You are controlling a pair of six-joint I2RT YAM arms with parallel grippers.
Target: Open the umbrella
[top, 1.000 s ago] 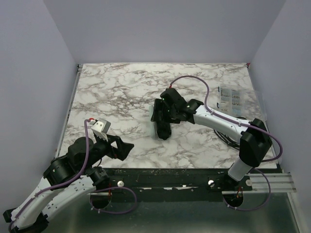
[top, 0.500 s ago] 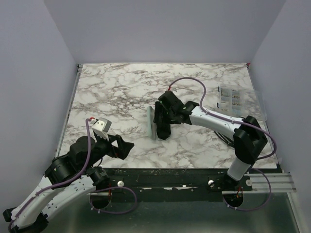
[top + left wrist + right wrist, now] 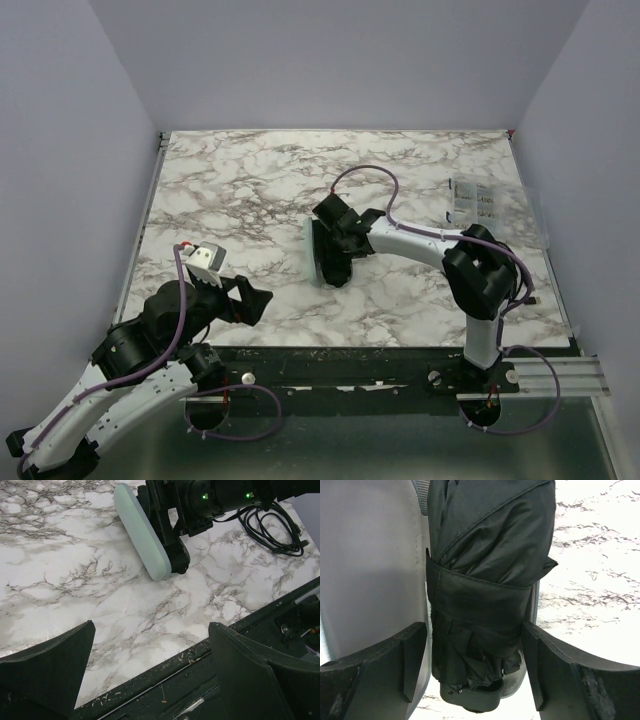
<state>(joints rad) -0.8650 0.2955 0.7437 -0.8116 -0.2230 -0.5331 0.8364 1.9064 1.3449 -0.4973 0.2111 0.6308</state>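
A: The desk [image 3: 230,190] is white marble with dark veins, and pale purple walls [image 3: 330,60] stand round it. Where is the umbrella [image 3: 485,580]?
B: In the middle of the desk. It lies folded up inside the open mint-green case [image 3: 142,530].
A: And the right tool [image 3: 472,645]?
B: Its fingers [image 3: 380,675] sit on both sides of the umbrella, very close. I cannot tell if they squeeze it.
A: The left tool [image 3: 151,627]?
B: Wide apart, holding nothing, above the near left edge. A black cable [image 3: 270,525] lies coiled on the right side
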